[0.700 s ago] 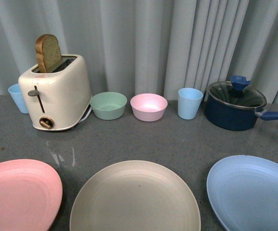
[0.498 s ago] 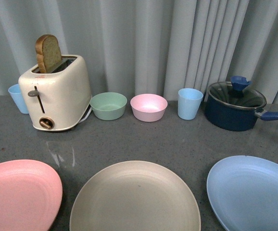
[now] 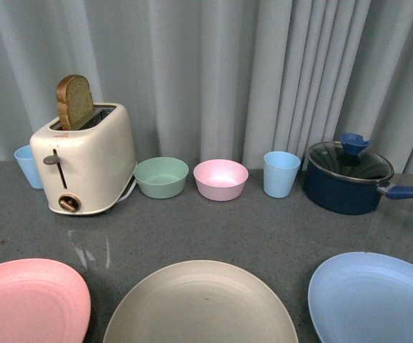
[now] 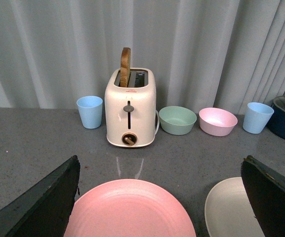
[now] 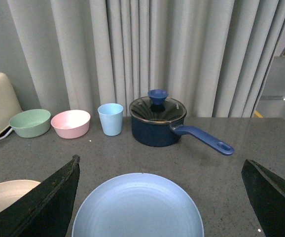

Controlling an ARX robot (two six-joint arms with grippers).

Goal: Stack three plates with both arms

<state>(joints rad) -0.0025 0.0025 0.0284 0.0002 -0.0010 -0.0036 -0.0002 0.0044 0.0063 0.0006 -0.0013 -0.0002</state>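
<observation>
Three plates lie in a row on the grey counter near its front edge: a pink plate point(image 3: 28, 300) at the left, a beige plate point(image 3: 199, 304) in the middle, a light blue plate point(image 3: 374, 296) at the right. No arm shows in the front view. My left gripper point(image 4: 160, 197) is open and empty above the pink plate point(image 4: 127, 210), with the beige plate point(image 4: 226, 207) beside it. My right gripper point(image 5: 160, 197) is open and empty above the light blue plate point(image 5: 137, 207).
Along the curtain at the back stand a cream toaster point(image 3: 85, 161) with a bread slice, a blue cup point(image 3: 28, 166), a green bowl point(image 3: 161, 176), a pink bowl point(image 3: 221, 179), another blue cup point(image 3: 281, 174) and a dark blue lidded saucepan point(image 3: 349, 175) with its handle pointing right.
Everything in the front view has shifted down in the picture, so the camera has tilted or risen a little. The plates and other objects keep their places on the counter.
</observation>
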